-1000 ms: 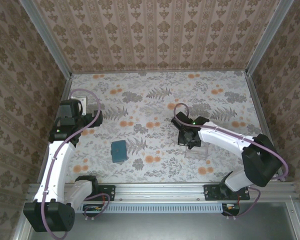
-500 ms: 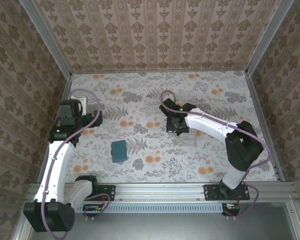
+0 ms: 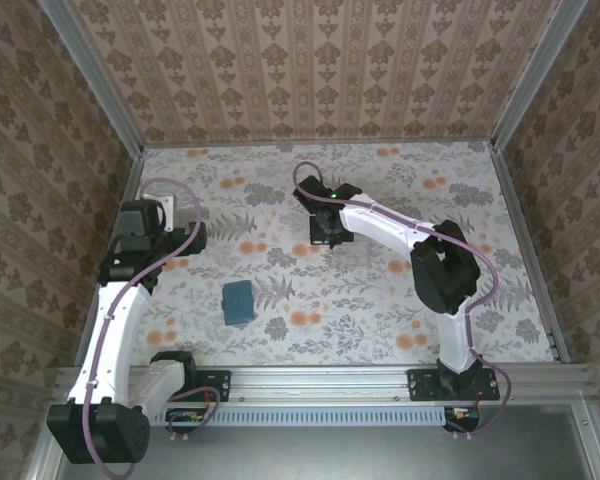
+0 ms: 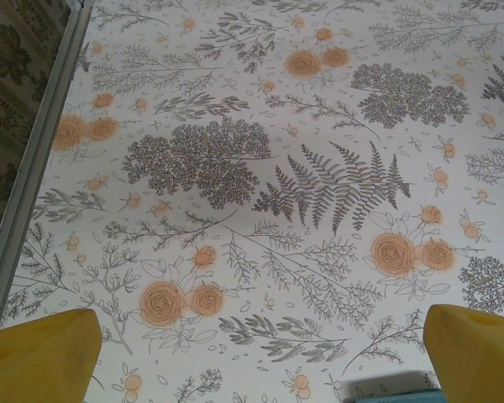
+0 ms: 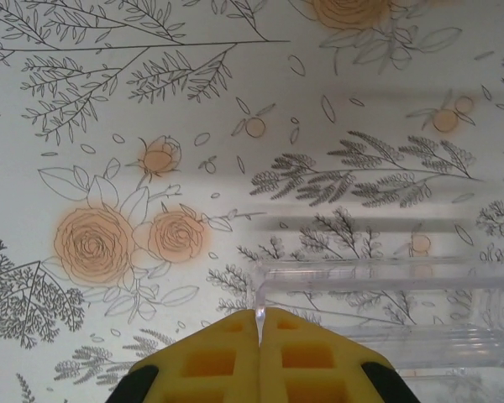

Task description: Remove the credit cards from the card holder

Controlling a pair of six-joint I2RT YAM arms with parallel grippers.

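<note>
The card holder (image 3: 237, 302) lies closed and flat on the flowered table (image 3: 280, 200), a short way beyond the left arm's base (image 3: 185, 375) and slightly to its right. Its long axis runs almost straight away from that base, with the far end leaning a touch to the left. From up here I can't make out which long edge is the fold and which is the opening. Nothing is touching it.

The left gripper (image 4: 256, 353) hangs over the cloth further out from that base and off to its left. Its yellow fingers (image 4: 42, 353) are spread wide with nothing between them. A sliver of teal, the holder's edge, peeks in at the bottom of the left wrist view, near the right-hand finger.

The right gripper (image 5: 259, 323) is well beyond the same base and far off to its right, past the holder. Its two yellow pads are pressed together on the thin upright rim of a clear plastic tray (image 5: 378, 311), pinching it at a corner. The rest of the tray stretches away to one side, over the printed flowers.
</note>
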